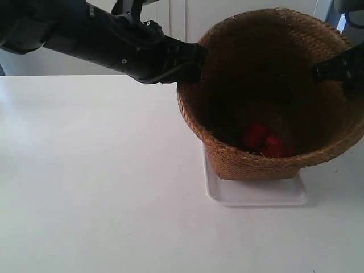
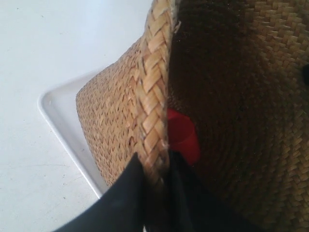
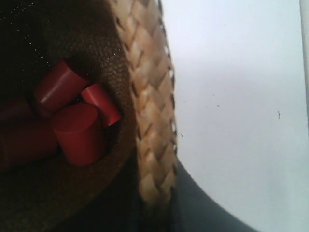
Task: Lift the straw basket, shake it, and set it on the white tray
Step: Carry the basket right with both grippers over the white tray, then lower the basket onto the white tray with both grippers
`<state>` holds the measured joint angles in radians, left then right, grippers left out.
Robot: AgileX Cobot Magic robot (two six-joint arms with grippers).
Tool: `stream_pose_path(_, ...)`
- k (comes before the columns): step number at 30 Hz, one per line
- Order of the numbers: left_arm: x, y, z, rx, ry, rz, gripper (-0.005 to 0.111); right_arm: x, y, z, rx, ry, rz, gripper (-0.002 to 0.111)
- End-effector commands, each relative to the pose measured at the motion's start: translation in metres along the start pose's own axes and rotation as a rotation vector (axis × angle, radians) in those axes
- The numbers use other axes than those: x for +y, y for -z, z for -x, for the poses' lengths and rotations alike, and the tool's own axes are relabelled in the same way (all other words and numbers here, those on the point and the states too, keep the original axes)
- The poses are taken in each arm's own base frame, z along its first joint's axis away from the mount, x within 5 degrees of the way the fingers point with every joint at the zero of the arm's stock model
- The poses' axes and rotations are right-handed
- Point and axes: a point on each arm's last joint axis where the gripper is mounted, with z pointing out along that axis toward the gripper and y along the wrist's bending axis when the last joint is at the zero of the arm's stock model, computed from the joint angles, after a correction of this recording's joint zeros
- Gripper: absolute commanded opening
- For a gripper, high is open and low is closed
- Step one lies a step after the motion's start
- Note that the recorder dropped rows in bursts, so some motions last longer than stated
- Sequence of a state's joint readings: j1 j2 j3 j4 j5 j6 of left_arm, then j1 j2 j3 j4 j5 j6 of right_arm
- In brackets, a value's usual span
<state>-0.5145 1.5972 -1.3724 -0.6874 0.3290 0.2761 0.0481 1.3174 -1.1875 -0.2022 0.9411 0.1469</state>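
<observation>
Left gripper [image 2: 155, 166] and right gripper [image 3: 154, 193] are each clenched across the braided rim of the tall brown woven straw basket [image 1: 256, 159], on opposite sides. It looks light and fairly stiff, best carried by that rim. Beneath them its base is over the flat glossy white rectangular tray [image 1: 256, 196], contact unclear, and small red cylinders [image 3: 77, 133] lie loose inside.

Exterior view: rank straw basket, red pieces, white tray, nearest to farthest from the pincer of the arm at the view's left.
1. straw basket: its rim at the view's left is clamped in the pincer.
2. red pieces: inside, at the basket's bottom.
3. white tray: under the base, only just beyond the red pieces, nearly a tie.
</observation>
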Motion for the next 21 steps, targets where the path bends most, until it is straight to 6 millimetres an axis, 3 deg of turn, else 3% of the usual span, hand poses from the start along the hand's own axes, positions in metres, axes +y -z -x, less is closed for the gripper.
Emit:
stream_pose_path(1,-0.006,0.0046,0.0065,-0.039,-0.025,-0.007,0.0,-0.0047,-0.0024,0.0002,0.001,0.051,-0.033,0.0)
stream_pose_path(21,-0.0059,0.0045,0.0045,-0.017,-0.043,-0.006,0.0,-0.0042,-0.0083,-0.0056,0.08,0.051,-0.037,0.0)
